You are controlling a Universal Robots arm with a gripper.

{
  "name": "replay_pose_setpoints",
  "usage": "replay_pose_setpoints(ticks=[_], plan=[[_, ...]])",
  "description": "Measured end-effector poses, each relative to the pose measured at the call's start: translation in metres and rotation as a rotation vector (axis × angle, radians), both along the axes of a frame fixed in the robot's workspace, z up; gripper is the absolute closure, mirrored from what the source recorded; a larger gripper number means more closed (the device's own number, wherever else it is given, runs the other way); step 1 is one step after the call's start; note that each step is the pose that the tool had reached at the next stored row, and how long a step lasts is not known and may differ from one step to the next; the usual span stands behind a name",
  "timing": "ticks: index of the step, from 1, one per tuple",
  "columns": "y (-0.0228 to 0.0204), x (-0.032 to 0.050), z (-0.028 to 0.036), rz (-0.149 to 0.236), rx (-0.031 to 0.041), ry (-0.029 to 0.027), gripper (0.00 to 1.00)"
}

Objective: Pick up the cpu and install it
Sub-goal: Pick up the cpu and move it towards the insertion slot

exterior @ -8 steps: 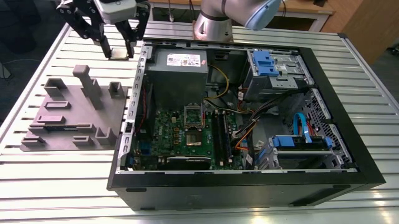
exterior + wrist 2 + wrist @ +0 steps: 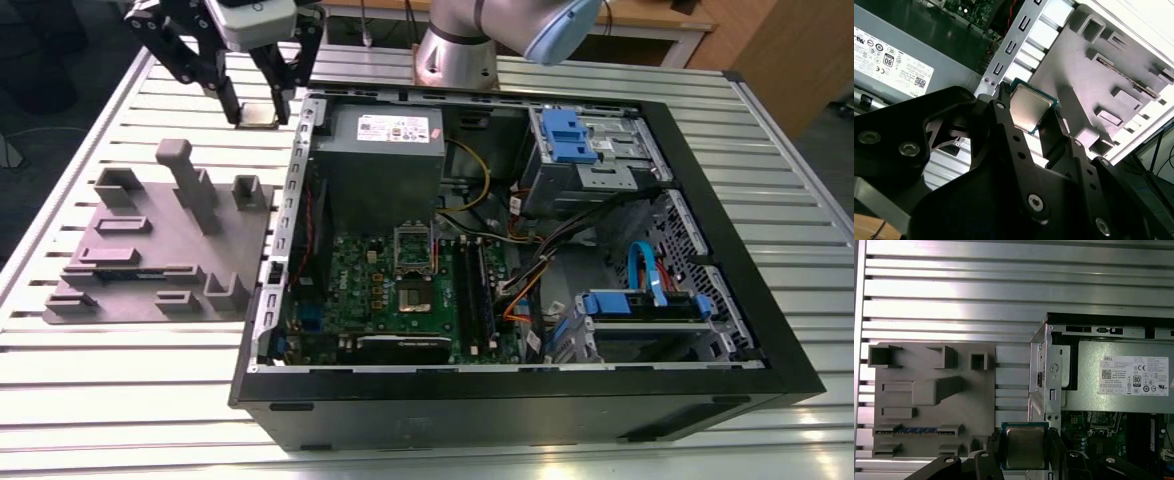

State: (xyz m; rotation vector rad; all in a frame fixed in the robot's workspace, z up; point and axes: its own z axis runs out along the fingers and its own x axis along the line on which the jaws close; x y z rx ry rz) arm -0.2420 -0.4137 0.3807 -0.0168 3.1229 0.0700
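Second wrist view is showing the fingers (image 2: pixel 1009 125) clamping the cpu (image 2: pixel 1032 106) by its edges, holding it above the bench (image 2: pixel 80 380), beyond the grey fixture (image 2: pixel 147 250), at the computer case's (image 2: pixel 534 400) far corner on the exterior view's left.

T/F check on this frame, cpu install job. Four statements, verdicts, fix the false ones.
1. The black computer case lies open, green motherboard exposed. True.
2. The small square silver-topped cpu is seated on the motherboard. False: the claw holds it over the slatted metal table, beside the case.
3. The claw is shut on the cpu. True.
4. The grey plastic blocky fixture lies inside the case. False: it lies on the table, at the exterior view's left of the case.
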Motion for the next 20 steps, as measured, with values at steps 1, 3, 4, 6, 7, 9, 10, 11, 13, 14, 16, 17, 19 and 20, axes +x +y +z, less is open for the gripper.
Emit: replay_pose_setpoints(ticks=[1, 3, 4, 6, 7, 9, 10, 11, 13, 14, 16, 17, 19, 20], plan=[[0.0000, 0.0001, 0.0000, 0.000, 0.0000, 0.0000, 0.53], [0.0000, 0.0001, 0.0000, 0.000, 0.0000, 0.0000, 0.53], [0.0000, 0.0002, 0.0000, 0.000, 0.0000, 0.0000, 0.53], [0.0000, 0.0002, 0.0000, 0.000, 0.0001, -0.0001, 0.53], [0.0000, 0.0003, 0.0000, 0.000, 0.0001, 0.0000, 0.53], [0.0000, 0.0004, 0.0000, 0.000, 0.0000, 0.0000, 0.53], [0.0000, 0.0004, 0.0000, 0.000, 0.0000, 0.0000, 0.53], [0.0000, 0.0006, 0.0000, 0.000, 0.0000, 0.0000, 0.53], [0.0000, 0.0033, 0.0000, 0.000, 0.0000, 0.0000, 0.53], [0.0000, 0.0052, 0.0000, 0.000, 0.0000, 0.0000, 0.53], [0.0000, 0.0088, 0.0000, 0.000, 0.0000, 0.0000, 0.53], [0.0000, 0.0098, 0.0000, 0.000, 0.0000, 0.0000, 0.53], [-0.0005, 0.0099, 0.0000, 0.000, 0.0000, 0.0000, 0.53], [-0.0009, 0.0100, 0.0000, 0.000, 0.0000, -0.0001, 0.53]])
